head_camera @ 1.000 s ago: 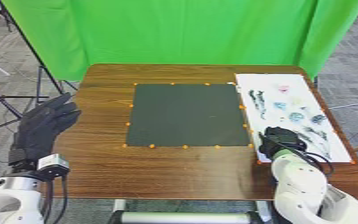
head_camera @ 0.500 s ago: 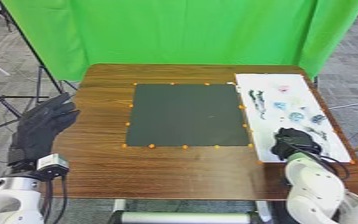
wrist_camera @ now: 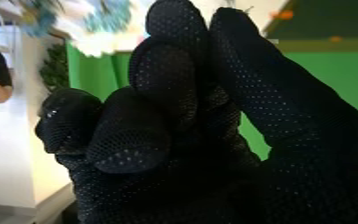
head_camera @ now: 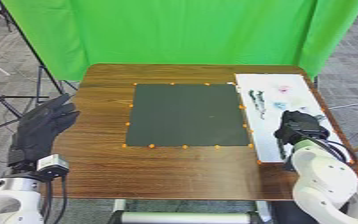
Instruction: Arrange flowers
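Flowers [head_camera: 284, 89] on white sheet [head_camera: 266, 82], right side of table [head_camera: 100, 165]: pink one toward far end, pale blue nearer, long dark stems [head_camera: 261, 106] beside. Probable step: picking one up. Right hand [head_camera: 300, 125] over sheet, fingers curled in near thumb, apparently gripping nothing. Uncurl first, line up across one stem, lower gently, pinch on stem, not petals. Squeeze lightly; risk of rolling thin stems or crushing blooms. Keep knuckles off neighbours, lift clear before any crossing to dark mat [head_camera: 184, 115]. Left hand [head_camera: 47, 122] relaxed, fingers loosely extended, by left table edge; fine to leave waiting.

Versus earlier frame: right hand shifted farther from near edge of sheet, now covering blue-green bloom visible before; dark stem-like piece [head_camera: 282, 149] near close end newly uncovered, exact type unclear. Left hand unchanged.
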